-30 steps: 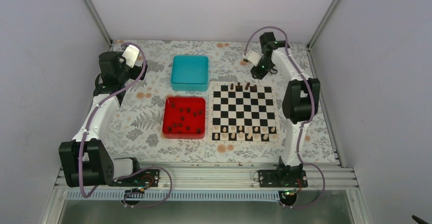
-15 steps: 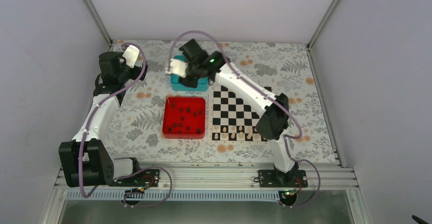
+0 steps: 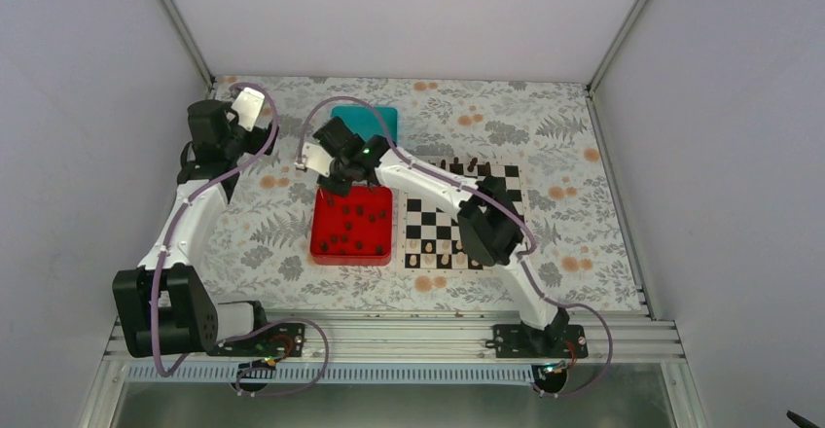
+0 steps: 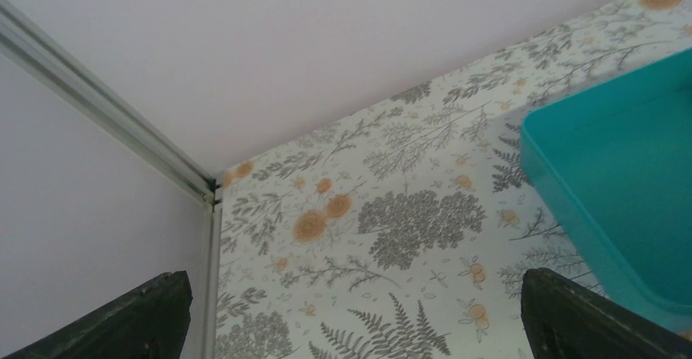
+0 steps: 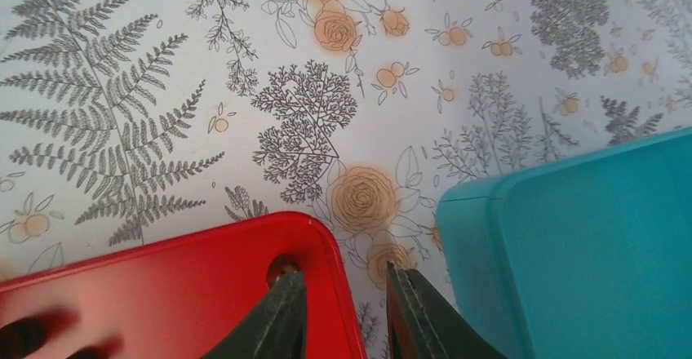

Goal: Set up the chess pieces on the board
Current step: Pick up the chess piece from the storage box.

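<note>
Several dark chess pieces [image 3: 355,226] lie in the red tray [image 3: 326,249]. A few more stand on the far row of the board [image 3: 443,216], near its far edge [image 3: 472,165]. My right gripper [image 3: 334,187] is open and empty. In the right wrist view its jaws [image 5: 347,298] straddle the red tray's far corner rim [image 5: 334,245], and one dark piece [image 5: 282,270] sits at the tip of the left finger [image 5: 277,326]. My left gripper [image 3: 261,138] is open and empty at the far left. Its fingers [image 4: 122,318] are spread wide above the floral cloth.
A teal box [image 3: 375,117] stands just beyond the red tray, close to the right gripper; it also shows in the right wrist view [image 5: 587,245] and the left wrist view [image 4: 620,188]. Pale pieces [image 3: 428,258] line the board's near rows. The right arm lies across the board.
My right arm has swung left from beyond the board's far right corner, over the teal box, to the red tray's far corner. The left arm has not moved.
</note>
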Tool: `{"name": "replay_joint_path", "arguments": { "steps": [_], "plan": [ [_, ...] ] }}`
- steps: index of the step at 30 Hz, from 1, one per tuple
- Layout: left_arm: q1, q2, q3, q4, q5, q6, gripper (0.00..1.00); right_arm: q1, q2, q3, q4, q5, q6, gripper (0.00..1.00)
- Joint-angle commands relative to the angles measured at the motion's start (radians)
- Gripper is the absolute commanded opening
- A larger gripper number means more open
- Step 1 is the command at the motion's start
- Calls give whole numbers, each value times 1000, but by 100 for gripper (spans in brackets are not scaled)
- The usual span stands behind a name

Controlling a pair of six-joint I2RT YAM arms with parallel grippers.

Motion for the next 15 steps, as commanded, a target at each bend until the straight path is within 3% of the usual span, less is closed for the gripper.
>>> {"name": "replay_joint_path", "arguments": {
  "steps": [1,15],
  "plan": [
    [17,2,-34,32,-36,26,100,24,52,-8,72,28,53,27],
    [40,14,-93,86,21,-3,100,24,110,8,12,1,56,22]
  ]
}}
